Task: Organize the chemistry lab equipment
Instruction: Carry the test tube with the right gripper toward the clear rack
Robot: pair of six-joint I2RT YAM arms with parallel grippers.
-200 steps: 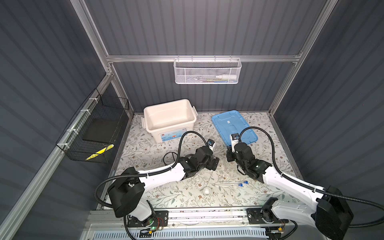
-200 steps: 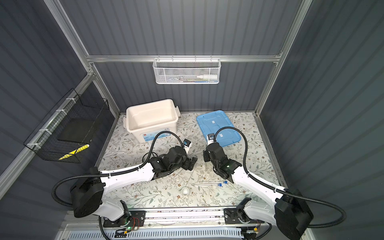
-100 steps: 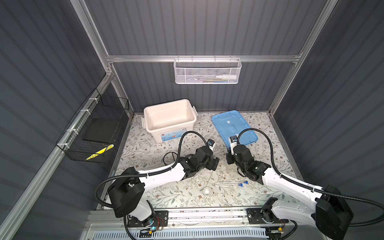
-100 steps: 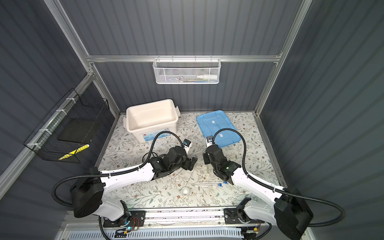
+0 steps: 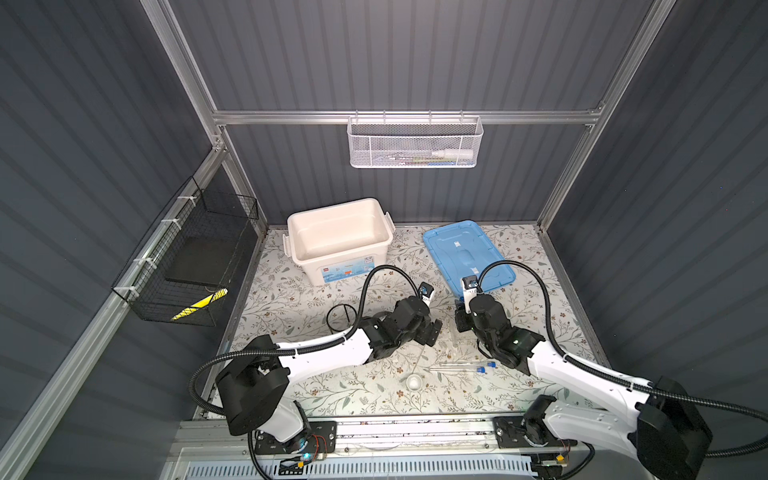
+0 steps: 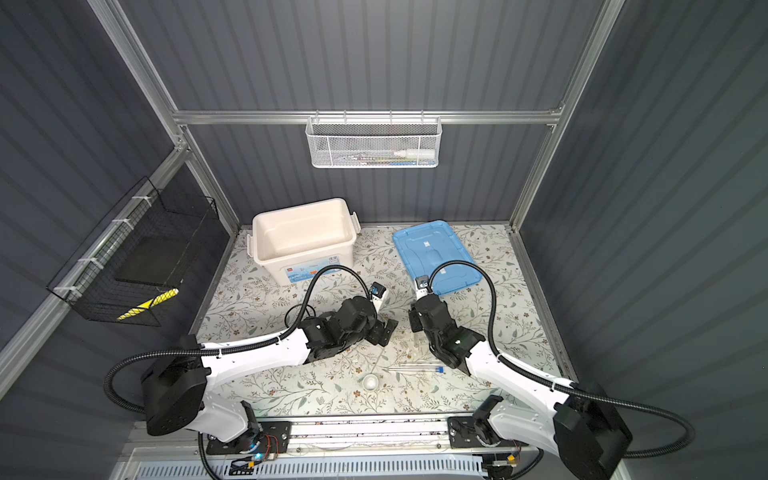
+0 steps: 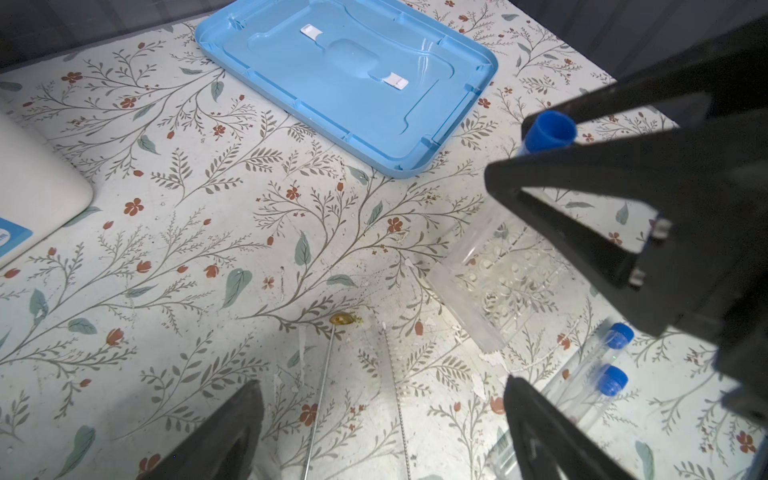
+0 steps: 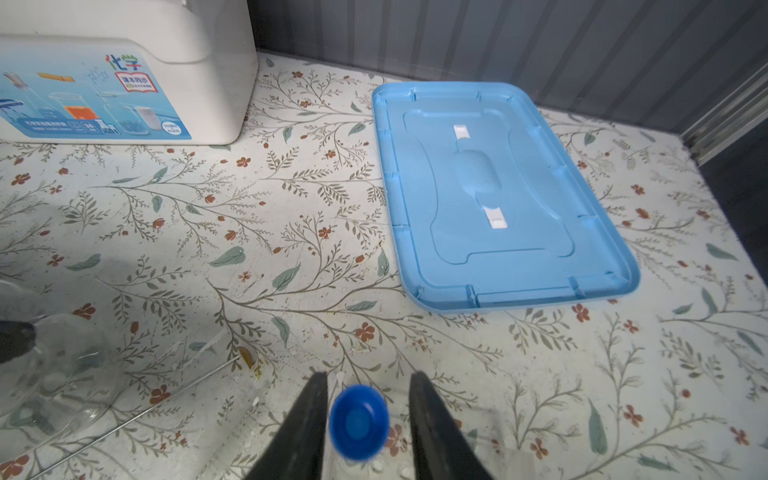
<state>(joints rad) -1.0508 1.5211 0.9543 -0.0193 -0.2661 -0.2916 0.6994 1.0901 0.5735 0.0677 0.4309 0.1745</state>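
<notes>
My right gripper is open, its jaws standing either side of a blue-capped test tube with a gap on both sides. That tube stands upright in the clear tube rack. Two more capped tubes lie on the mat beside the rack. My left gripper is wide open just left of the rack, over thin rods, holding a clear flask. A small white dish sits near the front. The black ring tripod stands behind the left arm. The clear flask is held in the left gripper.
The open white storage box stands at the back left and its blue lid lies flat at the back right. A white mesh basket hangs on the back wall and a black wire basket on the left wall.
My right gripper's jaws have spread apart, letting go of the blue-capped tube now standing in the rack. The left arm has moved slightly to the front and right.
</notes>
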